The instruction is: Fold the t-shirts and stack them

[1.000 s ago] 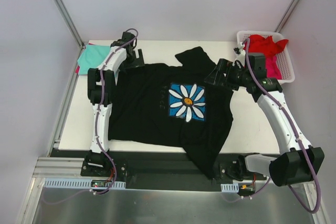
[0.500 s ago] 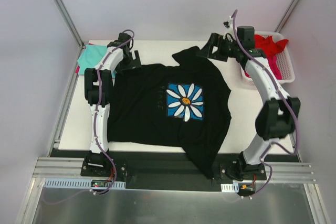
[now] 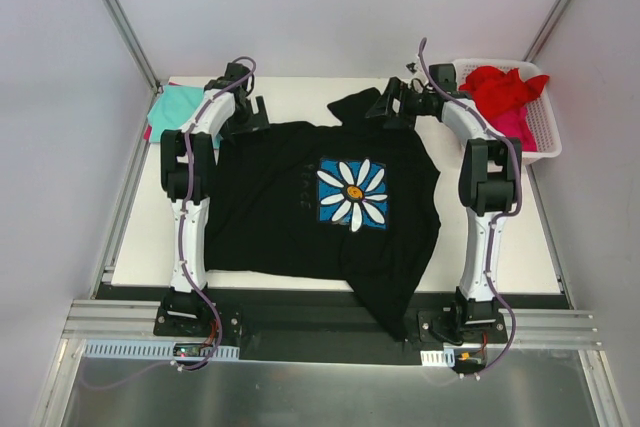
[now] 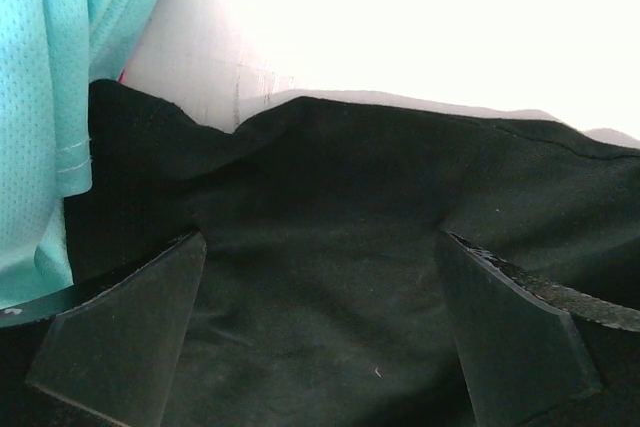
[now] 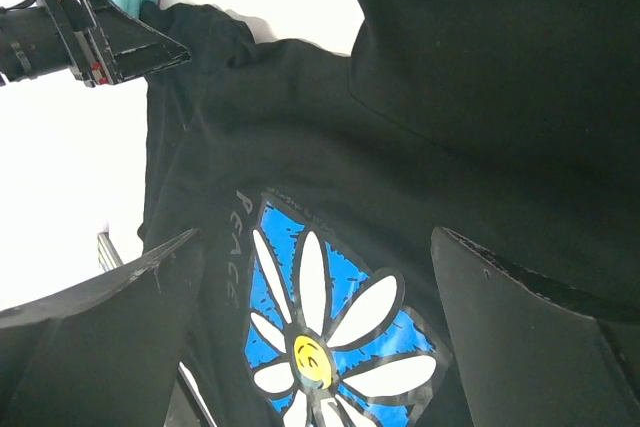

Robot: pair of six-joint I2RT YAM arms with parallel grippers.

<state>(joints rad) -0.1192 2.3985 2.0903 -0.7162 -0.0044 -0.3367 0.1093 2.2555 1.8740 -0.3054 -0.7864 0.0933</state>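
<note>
A large black t-shirt (image 3: 290, 217) with a white-and-blue flower print (image 3: 352, 194) lies spread on the white table (image 3: 300, 92). My left gripper (image 3: 258, 113) is open low over its far left hem corner; the left wrist view shows black cloth (image 4: 330, 177) between the spread fingers (image 4: 130, 327). My right gripper (image 3: 382, 107) is open and empty above the raised far right sleeve; its wrist view looks down on the flower print (image 5: 330, 337). A teal shirt (image 3: 176, 107) lies at the far left corner. Red (image 3: 505, 85) and pink (image 3: 520, 129) shirts lie in the basket.
The white slotted basket (image 3: 545, 147) stands at the far right corner. The black shirt's near sleeve hangs over the table's front edge onto the black base rail (image 3: 300, 322). The teal shirt's edge (image 4: 60, 67) lies close to the left of my left gripper.
My right arm swung from the shirt's right side to the far edge and now hovers over the far right sleeve. The left arm barely moved.
</note>
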